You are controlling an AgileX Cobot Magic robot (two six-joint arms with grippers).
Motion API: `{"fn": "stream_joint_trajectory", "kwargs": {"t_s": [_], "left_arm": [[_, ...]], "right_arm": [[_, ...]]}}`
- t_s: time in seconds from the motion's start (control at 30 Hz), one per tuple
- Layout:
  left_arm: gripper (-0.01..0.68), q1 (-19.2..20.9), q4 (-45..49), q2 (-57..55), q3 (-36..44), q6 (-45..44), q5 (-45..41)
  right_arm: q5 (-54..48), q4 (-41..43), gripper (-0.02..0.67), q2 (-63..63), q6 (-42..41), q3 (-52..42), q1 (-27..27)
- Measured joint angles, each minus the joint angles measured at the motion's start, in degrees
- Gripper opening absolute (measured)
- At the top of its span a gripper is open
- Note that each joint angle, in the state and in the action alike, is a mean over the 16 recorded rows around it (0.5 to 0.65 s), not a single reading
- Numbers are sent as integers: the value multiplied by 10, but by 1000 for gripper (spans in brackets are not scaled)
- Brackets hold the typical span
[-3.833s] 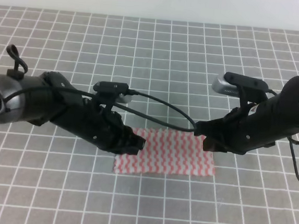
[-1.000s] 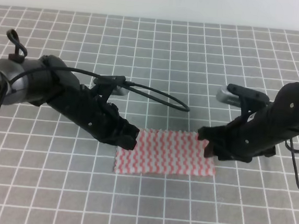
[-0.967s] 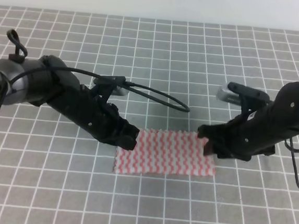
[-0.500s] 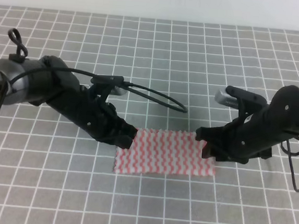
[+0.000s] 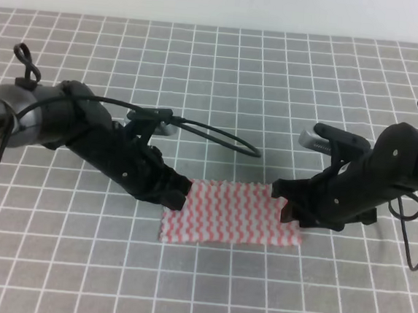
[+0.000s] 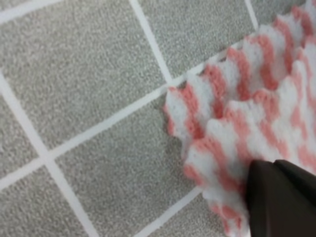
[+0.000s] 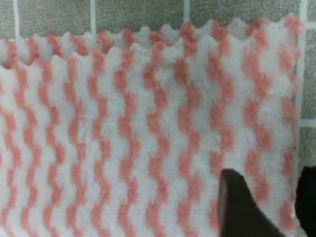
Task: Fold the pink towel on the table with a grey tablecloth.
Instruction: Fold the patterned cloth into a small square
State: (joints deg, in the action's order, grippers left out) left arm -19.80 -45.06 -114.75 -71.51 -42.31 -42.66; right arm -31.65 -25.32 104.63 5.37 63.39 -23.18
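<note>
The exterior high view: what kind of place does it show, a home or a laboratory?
Probably a robot test bench, not a home: a grey grid tablecloth, two black arms with cabled wrist cameras, and only one pink towel between the left claw and the right claw.

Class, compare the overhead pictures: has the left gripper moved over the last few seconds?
Yes. The left gripper has drawn back slightly left, still on the pink towel at its upper-left corner; the towel lies unmoved on the grid lines.

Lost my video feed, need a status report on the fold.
Left gripper and right gripper low at the pink towel ends, jaw states unclear. Towel doubled, flat on grey tablecloth. Nothing obstructing.
</note>
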Motion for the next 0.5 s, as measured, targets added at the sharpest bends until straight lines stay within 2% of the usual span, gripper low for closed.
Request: {"fn": "stream_joint_trajectory", "kwargs": {"t_s": [0.5], "left_arm": [[-2, 0, 5, -8, -2, 0, -7]], "right_arm": [[9, -15, 248, 7, -13, 0, 0]]}}
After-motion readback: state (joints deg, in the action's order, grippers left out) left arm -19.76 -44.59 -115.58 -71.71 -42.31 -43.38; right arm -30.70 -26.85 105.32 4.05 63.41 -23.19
